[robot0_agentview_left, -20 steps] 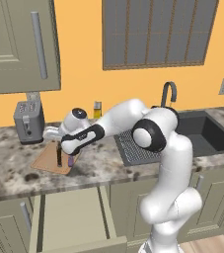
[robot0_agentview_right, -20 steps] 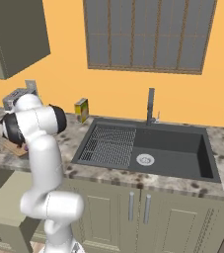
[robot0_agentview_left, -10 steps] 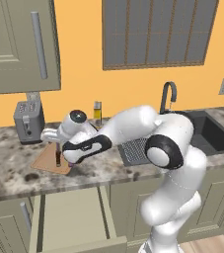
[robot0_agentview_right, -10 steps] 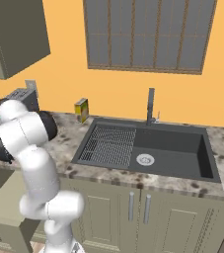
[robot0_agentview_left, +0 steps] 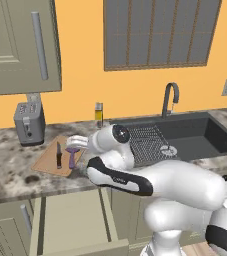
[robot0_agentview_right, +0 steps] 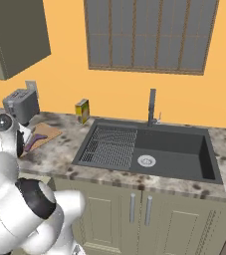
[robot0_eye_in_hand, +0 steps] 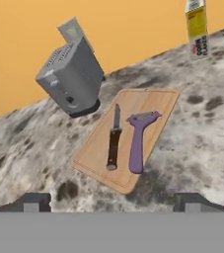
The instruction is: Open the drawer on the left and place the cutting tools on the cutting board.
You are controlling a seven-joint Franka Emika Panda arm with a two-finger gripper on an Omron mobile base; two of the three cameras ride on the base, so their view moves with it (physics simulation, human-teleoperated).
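Observation:
The light-brown cutting board (robot0_eye_in_hand: 155, 106) lies on the counter in front of the toaster. On it, side by side, rest the knife (robot0_eye_in_hand: 113, 140) with its dark handle and the purple peeler (robot0_eye_in_hand: 138, 140). Both also show in the left base view: knife (robot0_agentview_left: 59, 155), peeler (robot0_agentview_left: 72, 156), cutting board (robot0_agentview_left: 47, 161). My gripper (robot0_eye_in_hand: 112, 203) hovers back from the board's near edge, open, its fingertips (robot0_eye_in_hand: 32, 201) wide apart with nothing between them. The white hand (robot0_agentview_left: 78, 143) hangs just right of the board. The drawer (robot0_agentview_left: 70, 222) stands pulled out below the counter, its pale inside bare.
A grey toaster (robot0_agentview_left: 29, 123) stands behind the board, with a small yellow box (robot0_agentview_left: 99, 114) by the wall. Right of them are the dark draining rack (robot0_agentview_left: 147, 142), sink (robot0_agentview_right: 176, 149) and faucet (robot0_agentview_left: 169, 98). My arm's bulky links hang over the counter's front edge.
The purple peeler, under the gripper a second ago, now lies free on the board beside the knife. The hand has drawn back and the arm's elbow has swung low toward the front.

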